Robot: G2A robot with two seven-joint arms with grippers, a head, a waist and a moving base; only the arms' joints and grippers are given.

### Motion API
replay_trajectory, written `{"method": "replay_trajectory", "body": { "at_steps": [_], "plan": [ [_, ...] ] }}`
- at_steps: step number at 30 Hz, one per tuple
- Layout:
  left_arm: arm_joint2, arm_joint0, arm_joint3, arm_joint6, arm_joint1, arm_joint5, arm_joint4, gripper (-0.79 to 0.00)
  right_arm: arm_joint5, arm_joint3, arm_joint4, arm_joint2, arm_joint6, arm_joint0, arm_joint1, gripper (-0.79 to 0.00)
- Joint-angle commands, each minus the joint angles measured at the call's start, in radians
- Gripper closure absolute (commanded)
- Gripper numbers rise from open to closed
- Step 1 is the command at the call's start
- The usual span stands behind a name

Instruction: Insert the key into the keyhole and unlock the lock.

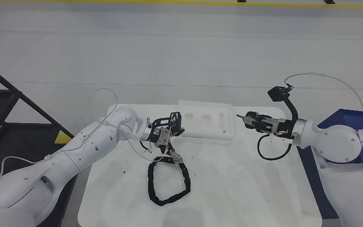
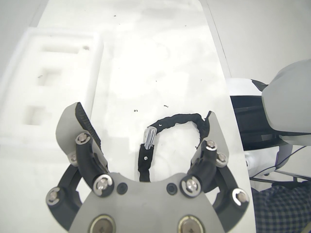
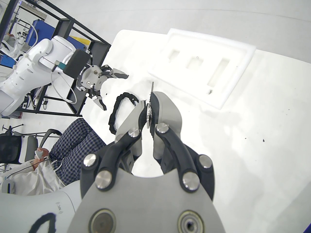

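A black fabric-sleeved chain lock lies looped on the white table, left of centre. Its silver cylinder end lies flat on the table below my left gripper, which stands open well above it without touching. The left gripper sits at the loop's far end in the top view. My right gripper is shut on a small metal key, whose blade sticks out past the fingertips. It hovers at the table's right side, well apart from the lock.
A white foam tray with several rectangular cut-outs lies at the table's far edge between the arms. A black metal frame stands left of the table. The near and right parts of the tabletop are bare.
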Motion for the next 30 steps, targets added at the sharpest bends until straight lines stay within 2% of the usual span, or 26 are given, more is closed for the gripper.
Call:
{"method": "replay_trajectory", "body": {
  "at_steps": [1, 7, 14, 30],
  "plan": [
    [0.029, -0.010, -0.002, -0.029, -0.004, 0.000, 0.008, -0.785, 0.000, 0.000, 0.000, 0.000, 0.000, 0.000, 0.000, 0.000],
    [0.089, -0.031, 0.043, -0.069, -0.026, 0.000, 0.049, -0.785, 0.000, 0.000, 0.000, 0.000, 0.000, 0.000, 0.000, 0.000],
    [0.089, -0.026, 0.069, -0.089, -0.055, 0.000, 0.113, -0.785, 0.000, 0.000, 0.000, 0.000, 0.000, 0.000, 0.000, 0.000],
    [0.089, -0.026, 0.069, -0.089, -0.055, 0.000, 0.113, -0.785, 0.000, 0.000, 0.000, 0.000, 0.000, 0.000, 0.000, 0.000]
  ]
}}
